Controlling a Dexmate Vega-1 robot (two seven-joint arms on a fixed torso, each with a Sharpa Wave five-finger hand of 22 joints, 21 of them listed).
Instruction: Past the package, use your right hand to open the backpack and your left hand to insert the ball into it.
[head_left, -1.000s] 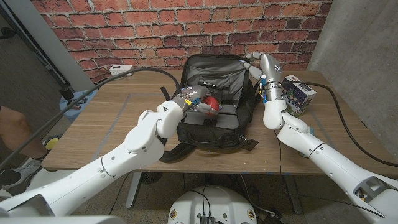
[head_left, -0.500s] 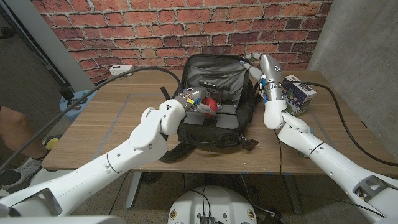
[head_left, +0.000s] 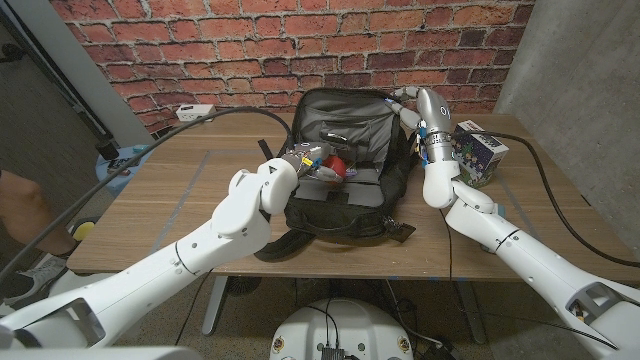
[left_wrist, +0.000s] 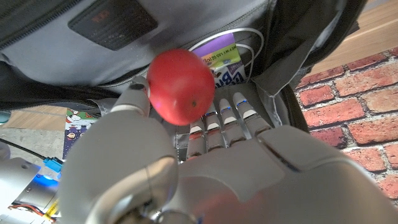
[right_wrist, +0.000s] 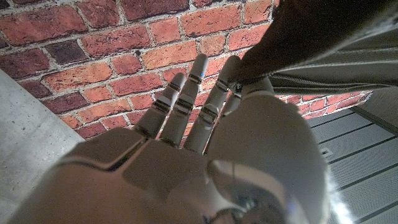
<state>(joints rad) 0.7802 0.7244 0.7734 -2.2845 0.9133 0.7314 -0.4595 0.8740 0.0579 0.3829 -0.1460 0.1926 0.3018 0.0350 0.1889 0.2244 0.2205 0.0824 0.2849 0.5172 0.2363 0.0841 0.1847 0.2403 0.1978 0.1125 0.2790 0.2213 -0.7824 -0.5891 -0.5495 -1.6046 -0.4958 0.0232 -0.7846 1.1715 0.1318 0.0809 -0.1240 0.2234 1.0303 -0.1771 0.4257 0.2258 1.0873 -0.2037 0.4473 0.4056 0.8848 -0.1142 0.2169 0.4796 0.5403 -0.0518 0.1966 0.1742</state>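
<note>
Ball, pinched by the left hand over the open backpack, hangs ready to drop in, while the right hand grips the flap edge, holding it open.

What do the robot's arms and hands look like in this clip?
Both arms are glossy white rounded shells with dark seams at the joints. The left hand and right hand are light grey-silver with segmented fingers; small coloured wires and a blue light show near the left wrist. The right forearm bears small dark markings.

A lab – brick wall, loose cables, wooden table.
</note>
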